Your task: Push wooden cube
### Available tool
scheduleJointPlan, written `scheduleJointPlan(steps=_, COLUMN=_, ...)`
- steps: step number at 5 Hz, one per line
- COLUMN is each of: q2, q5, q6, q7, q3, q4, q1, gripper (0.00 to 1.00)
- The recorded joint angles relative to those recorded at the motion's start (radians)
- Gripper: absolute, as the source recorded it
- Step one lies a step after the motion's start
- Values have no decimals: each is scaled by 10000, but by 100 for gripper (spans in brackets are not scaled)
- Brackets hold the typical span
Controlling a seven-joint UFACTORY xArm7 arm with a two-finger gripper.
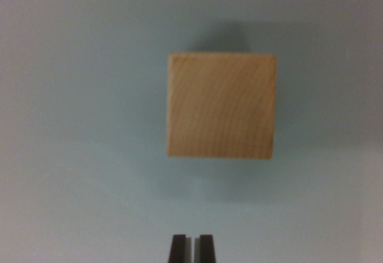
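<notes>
Cube (221,105) of pale wood sits on the grey-blue worktop (78,125), a little to the wrist view's right of centre, with one flat face toward the camera and faint curved grain showing across it. It looks squarely set, not tilted, with a soft shadow behind and below it.

Below the cube, at the bottom edge of the wrist view, the pincer (192,248) shows as two dark fingertips standing side by side with only a thin slit between them: closed, or very nearly so, and gripping nothing. It lies slightly to the wrist view's left of the cube's middle, and bare worktop shows between its tips and the cube's near edge, so the two are apart, not touching.

As for progress, I judge the push not yet begun: the closed tips seem readied as a blunt pusher and roughly lined up with the cube, but contact has not been made. What remains is the approach across the gap and the push itself.
</notes>
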Motion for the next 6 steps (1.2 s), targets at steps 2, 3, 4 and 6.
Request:
scheduleJointPlan(steps=2, q2=31, q5=-6, q6=-303, q7=-56, q3=-48, q4=-279, q1=-40, gripper=0)
scheduleJointPlan(steps=3, q2=31, q5=-6, q6=-303, q7=-56, q3=-48, q4=-279, q1=-40, gripper=0)
scheduleJointPlan(steps=4, q2=59, q5=-12, q6=-567, q7=-104, q3=-89, q4=-522, q1=-75, gripper=0)
scheduleJointPlan(steps=6, q2=80, q5=-16, q6=-775, q7=-142, q3=-122, q4=-713, q1=-102, gripper=0)
